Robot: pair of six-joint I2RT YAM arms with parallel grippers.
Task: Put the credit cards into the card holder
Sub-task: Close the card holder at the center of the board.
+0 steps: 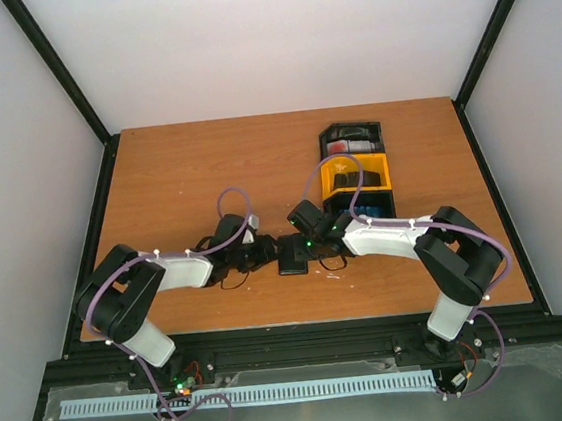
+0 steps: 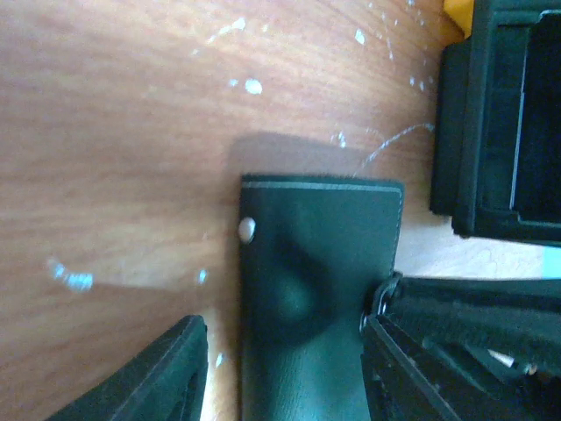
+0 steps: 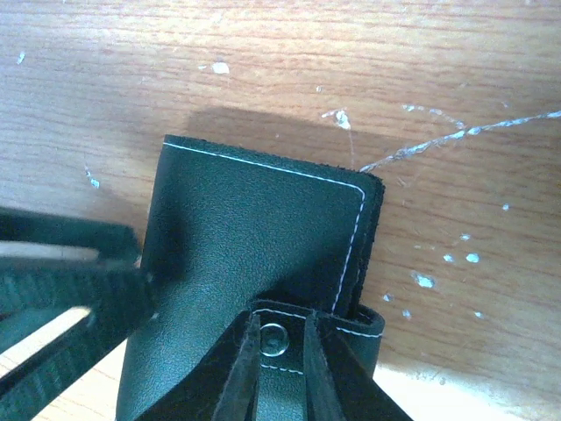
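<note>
Probably light and floppy, the black leather-like folding card holder: right fingers pinch its snap tab at 3 o'clock; left fingers spread astride.

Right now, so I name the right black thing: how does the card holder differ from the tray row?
The card holder is one flat, leather-like piece with white stitching; the tray row is rigid, with open black and yellow compartments. The card holder lies nearer the middle; the tray row stands farther back, to the right. Cards show in the tray row, none in the card holder. Both rest on the table.
</note>
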